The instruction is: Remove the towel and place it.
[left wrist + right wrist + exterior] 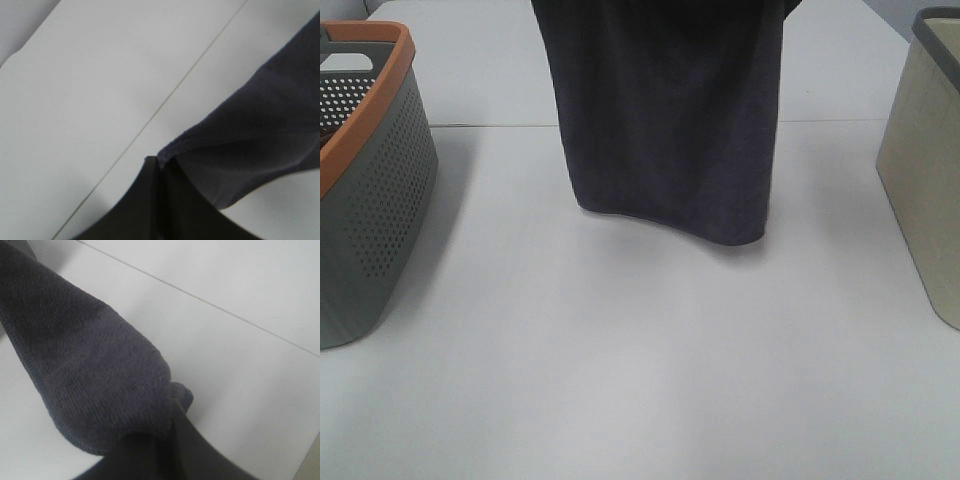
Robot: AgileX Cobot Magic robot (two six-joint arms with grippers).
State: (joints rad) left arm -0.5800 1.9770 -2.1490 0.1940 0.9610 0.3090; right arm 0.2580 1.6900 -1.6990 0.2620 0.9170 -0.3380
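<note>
The dark charcoal-grey towel (665,120) hangs spread out above the white table, its lower hem just over the surface. Its top edge runs out of the exterior high view, where neither gripper shows. In the left wrist view my left gripper (159,162) is shut on one corner of the towel (255,135). In the right wrist view my right gripper (172,407) is shut on the other corner of the towel (85,360), which drapes over the fingers. The white tag is not visible.
A grey perforated basket with an orange rim (365,180) stands at the left edge. A beige bin with a dark rim (930,160) stands at the right edge. A seam (490,125) crosses the white table behind the towel.
</note>
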